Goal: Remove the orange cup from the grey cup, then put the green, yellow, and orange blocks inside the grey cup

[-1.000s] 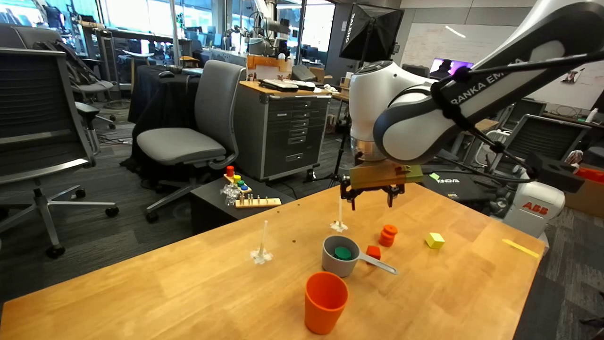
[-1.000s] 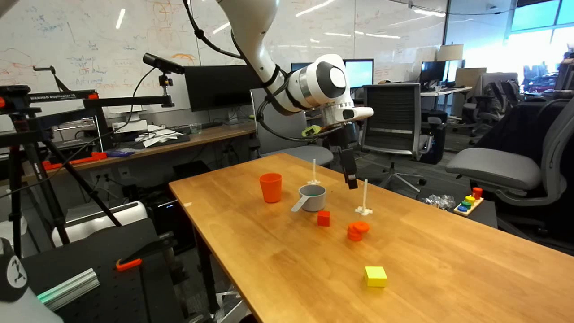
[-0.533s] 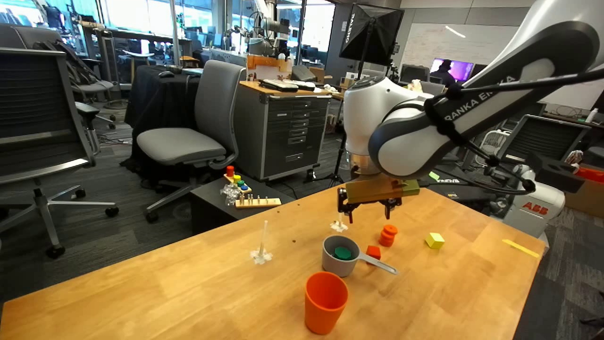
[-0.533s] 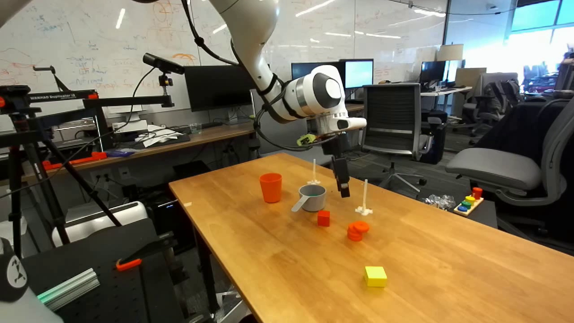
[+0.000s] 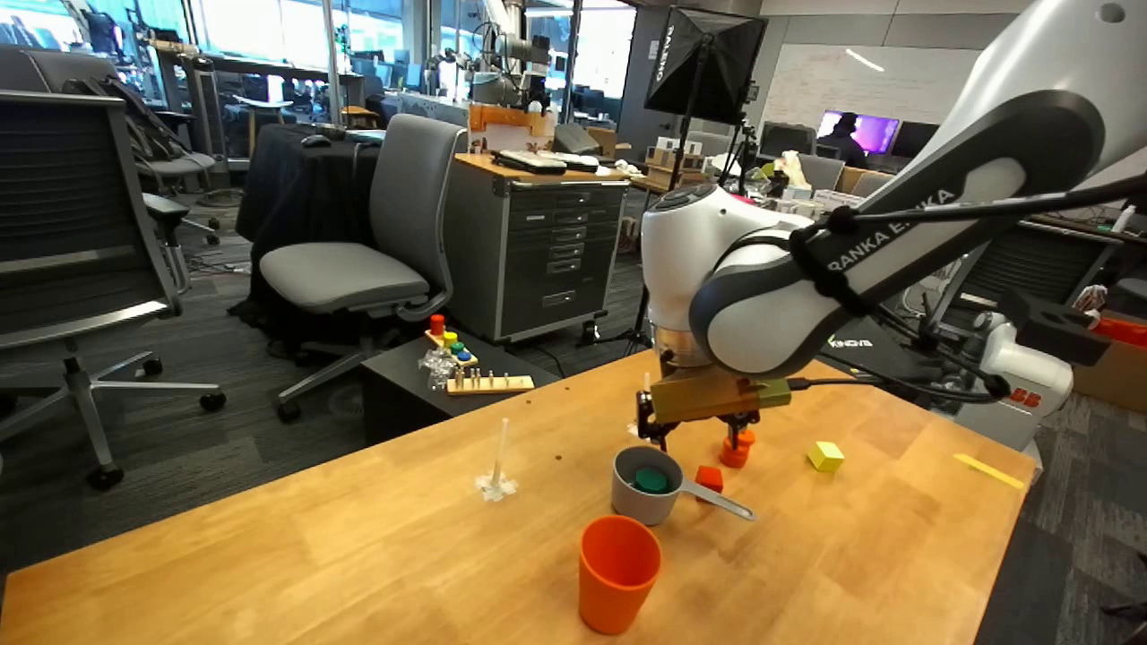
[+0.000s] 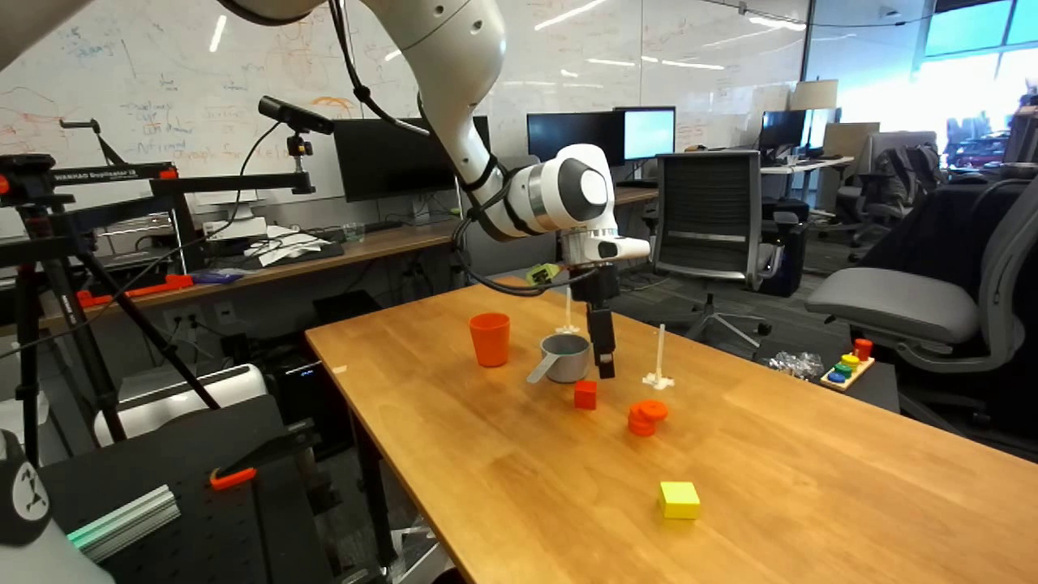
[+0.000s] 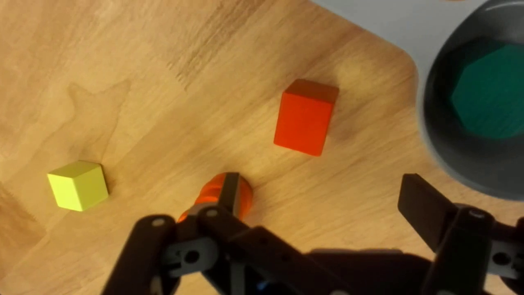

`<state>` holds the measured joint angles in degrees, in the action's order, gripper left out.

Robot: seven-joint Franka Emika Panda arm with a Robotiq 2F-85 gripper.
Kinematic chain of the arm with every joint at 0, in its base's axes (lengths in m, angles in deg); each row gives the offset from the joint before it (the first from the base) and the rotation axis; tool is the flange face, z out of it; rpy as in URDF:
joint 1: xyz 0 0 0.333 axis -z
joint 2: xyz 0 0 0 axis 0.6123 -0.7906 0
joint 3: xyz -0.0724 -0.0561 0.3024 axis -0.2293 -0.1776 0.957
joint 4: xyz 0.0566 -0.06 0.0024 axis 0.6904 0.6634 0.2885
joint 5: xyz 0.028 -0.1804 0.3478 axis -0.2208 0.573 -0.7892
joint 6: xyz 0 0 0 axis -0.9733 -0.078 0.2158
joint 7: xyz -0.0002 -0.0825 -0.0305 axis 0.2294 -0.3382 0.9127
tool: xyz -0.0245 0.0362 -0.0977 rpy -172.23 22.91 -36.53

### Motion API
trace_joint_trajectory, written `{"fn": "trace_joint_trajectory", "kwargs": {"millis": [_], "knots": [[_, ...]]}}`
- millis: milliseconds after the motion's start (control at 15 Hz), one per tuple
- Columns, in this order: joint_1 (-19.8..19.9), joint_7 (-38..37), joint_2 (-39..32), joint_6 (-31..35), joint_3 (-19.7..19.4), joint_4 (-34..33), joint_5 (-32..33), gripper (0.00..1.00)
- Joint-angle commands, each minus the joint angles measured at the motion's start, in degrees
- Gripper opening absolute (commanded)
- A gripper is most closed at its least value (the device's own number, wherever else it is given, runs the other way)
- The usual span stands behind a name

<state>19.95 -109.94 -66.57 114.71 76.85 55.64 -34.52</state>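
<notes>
Two fingers [image 7: 425,213] of blk gripper [image 7: 323,197] spread apart, nr round grey plastic cup [image 5: 638,508] w/ green block [image 5: 651,481] inside. Nr same cup: tapered orange plastic cup [image 5: 616,578], orange-red cube [image 7: 304,121]; yellow cube [image 6: 679,500] well apart.

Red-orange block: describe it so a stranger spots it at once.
On the wooden table, find the long-handled grey cup. Beside it, between that cup and a rounded orange piece, sits the red-orange block. Its flat, square-edged sides set it apart from that piece and the hollow orange cup, and its colour from the yellow block.
</notes>
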Motion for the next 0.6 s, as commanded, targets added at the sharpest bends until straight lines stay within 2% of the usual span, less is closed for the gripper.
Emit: {"fn": "trace_joint_trajectory", "kwargs": {"millis": [0, 533], "knots": [[1.39, 1.12, -0.57, 1.00, 1.54, -0.29, -2.63, 1.00], [2.50, 2.05, -0.87, 1.50, 2.47, 0.10, -7.58, 1.00]]}}
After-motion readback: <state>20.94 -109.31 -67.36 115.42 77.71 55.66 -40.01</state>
